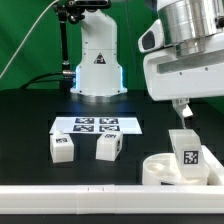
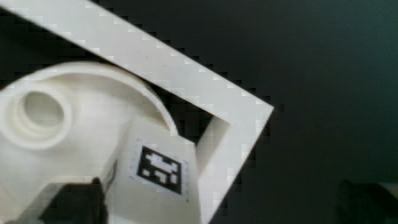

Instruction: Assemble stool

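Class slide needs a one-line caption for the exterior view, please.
A tagged leg stands on the round seat, open pincer above; two loose legs wait near the marker board.

Just under my gripper the seat disc looks like smooth white plastic with a faint sheen, and the leg standing on it the same, its tag matt print. The black table farther off seems matt, perhaps cloth; it's blurry.

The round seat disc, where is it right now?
The seat disc lies at the exterior view's lower right, against the white rail, with a leg standing on it.
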`<state>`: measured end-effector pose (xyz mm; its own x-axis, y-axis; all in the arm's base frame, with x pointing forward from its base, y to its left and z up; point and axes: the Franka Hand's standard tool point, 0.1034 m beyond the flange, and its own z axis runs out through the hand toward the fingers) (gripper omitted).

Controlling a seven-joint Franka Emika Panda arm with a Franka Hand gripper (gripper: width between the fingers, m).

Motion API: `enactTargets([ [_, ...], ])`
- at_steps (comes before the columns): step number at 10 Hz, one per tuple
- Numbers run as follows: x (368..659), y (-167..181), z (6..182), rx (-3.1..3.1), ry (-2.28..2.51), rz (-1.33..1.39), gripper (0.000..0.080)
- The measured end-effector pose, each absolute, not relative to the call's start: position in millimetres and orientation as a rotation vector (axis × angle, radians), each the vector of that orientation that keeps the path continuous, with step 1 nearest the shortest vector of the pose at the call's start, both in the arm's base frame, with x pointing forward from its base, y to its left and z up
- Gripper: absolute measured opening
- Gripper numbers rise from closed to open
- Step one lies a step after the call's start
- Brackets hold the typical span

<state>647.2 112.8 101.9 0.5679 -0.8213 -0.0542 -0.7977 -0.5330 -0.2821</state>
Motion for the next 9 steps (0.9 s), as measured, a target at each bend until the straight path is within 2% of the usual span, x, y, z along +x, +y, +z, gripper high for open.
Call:
enactTargets([
  [2,644.1,122.5,106.8,-2.792,0.965,-0.104,0.0649],
  [6,651.1,120.6,119.7,-2.977,0.332,-0.114,0.0649],
  [9,650.6,119.7,117.8,-3.003,0.045,-0.132,0.0649],
])
